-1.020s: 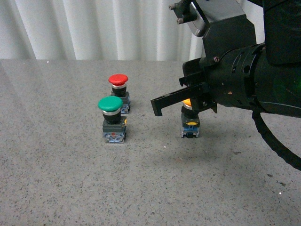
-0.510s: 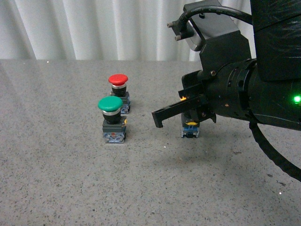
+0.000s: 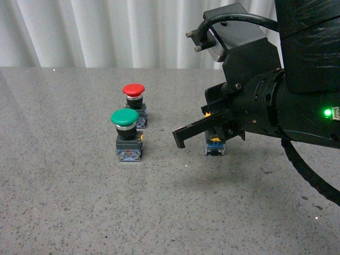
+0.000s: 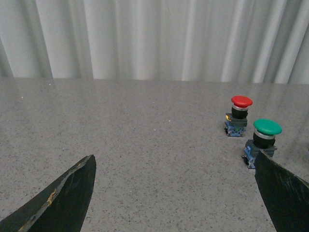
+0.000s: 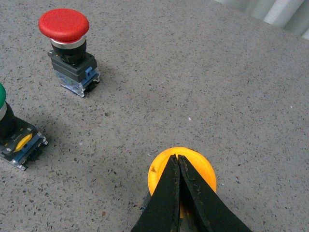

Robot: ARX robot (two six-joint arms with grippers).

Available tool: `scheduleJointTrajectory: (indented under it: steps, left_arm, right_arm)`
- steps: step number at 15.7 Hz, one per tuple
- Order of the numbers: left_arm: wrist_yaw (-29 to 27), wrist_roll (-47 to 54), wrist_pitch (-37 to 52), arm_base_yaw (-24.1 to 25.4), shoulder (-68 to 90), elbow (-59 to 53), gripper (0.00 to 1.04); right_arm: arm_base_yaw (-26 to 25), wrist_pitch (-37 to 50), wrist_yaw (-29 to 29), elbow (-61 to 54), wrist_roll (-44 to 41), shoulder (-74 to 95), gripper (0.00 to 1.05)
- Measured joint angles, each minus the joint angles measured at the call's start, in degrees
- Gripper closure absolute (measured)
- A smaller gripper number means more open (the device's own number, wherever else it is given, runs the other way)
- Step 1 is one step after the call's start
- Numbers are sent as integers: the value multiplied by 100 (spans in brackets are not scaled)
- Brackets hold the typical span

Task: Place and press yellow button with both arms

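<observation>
1. Left tool (image 4: 174, 157): the front view did not show it. In the left wrist view its two black fingers (image 4: 67, 198) stood wide apart with nothing between them, well above the grey speckled tabletop (image 3: 79, 202).

2. Green button (image 3: 125, 118): it stood upright on the tabletop, left of centre, and was the nearest of the three buttons by a small margin.

3. Yellow button (image 5: 205, 174): it stood upright on the tabletop, to the right of the green button and well apart from it. In the front view its cap was almost wholly hidden behind the right tool (image 3: 180, 135), so that only the block body and a sliver of yellow showed.

4. Right tool: its flat fingers were closed together, tip against tip, and gripped nothing. In the right wrist view the joined tips lay over the middle of the yellow cap. Contact with the cap could not be confirmed from either view.

5. Right arm (image 3: 287, 106): it reached in from the right side and filled the upper right of the front view. A small green lamp (image 3: 325, 112) was lit on its housing.

6. Red button (image 3: 133, 90): it stood upright just behind the green button, slightly to the right of it.

7. White curtain (image 3: 106, 32): it hung along the far edge of the tabletop.
</observation>
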Motion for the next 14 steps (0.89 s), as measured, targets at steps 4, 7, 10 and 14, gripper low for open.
scheduleJointTrajectory:
  steps: [4, 7, 10, 14]
  left_arm:
    - [0, 0, 0, 0, 0, 0, 7]
    - [2, 0, -2, 0, 0, 0, 7]
    - [2, 0, 0, 0, 0, 0, 7]
    - [2, 0, -2, 0, 0, 0, 7]
  right_arm:
    - [0, -125, 59, 61, -72, 57, 103]
    - [-2, 109, -63, -46, -63, -11, 103]
    - [0, 409, -177, -144, 72, -162, 103]
    - [74, 1467, -345, -280, 542, -791, 103]
